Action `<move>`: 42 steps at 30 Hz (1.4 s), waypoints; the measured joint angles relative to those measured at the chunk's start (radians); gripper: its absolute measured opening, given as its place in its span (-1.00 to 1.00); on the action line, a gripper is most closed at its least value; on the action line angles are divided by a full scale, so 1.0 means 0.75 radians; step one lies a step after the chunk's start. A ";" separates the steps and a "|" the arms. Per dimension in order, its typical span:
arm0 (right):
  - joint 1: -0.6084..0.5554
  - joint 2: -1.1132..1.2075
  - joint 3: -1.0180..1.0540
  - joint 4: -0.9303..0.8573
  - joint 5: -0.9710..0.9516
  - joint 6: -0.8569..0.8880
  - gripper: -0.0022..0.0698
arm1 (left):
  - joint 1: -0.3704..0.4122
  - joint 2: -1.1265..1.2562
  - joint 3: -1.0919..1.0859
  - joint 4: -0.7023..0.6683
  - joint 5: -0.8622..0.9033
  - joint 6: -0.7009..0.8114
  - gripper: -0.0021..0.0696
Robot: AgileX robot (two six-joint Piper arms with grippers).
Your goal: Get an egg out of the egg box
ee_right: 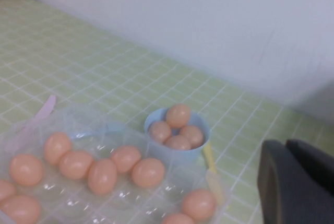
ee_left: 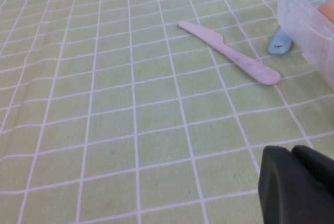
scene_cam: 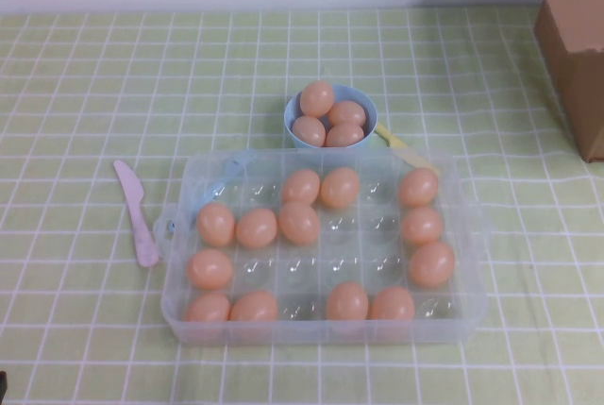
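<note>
A pink plastic knife (scene_cam: 136, 212) is seen lying on the green checked tablecloth (scene_cam: 75, 75) just left of the egg box (scene_cam: 467, 315), near which the left gripper (ee_left: 297, 185) is held low over bare cloth. In the clear box, thirteen eggs are seated in cups, one egg (scene_cam: 299, 223) near the middle. Behind it, four more are heaped in a blue bowl (scene_cam: 294, 114), probably the drop-off. The right gripper (ee_right: 297, 182) is held above the box's right side; both grippers' jaws are closed and empty.

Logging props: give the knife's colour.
Pale pink knife; clearest in the left wrist view.
</note>
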 joint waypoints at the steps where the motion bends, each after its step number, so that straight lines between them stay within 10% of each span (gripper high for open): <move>1: 0.000 -0.082 0.062 -0.012 -0.036 0.000 -0.99 | 0.000 0.000 0.000 0.000 0.000 0.000 -0.95; 12: -0.003 -0.674 0.602 -0.108 -0.302 0.000 -0.99 | 0.000 0.000 0.000 0.000 0.000 0.000 -0.95; 30: -0.532 -0.745 0.942 0.103 -0.369 0.000 -0.99 | 0.000 0.000 0.000 0.000 0.000 0.000 -0.95; 42: -0.561 -0.773 0.942 0.153 -0.248 0.000 -0.99 | 0.000 0.000 0.000 0.000 0.000 0.000 -0.95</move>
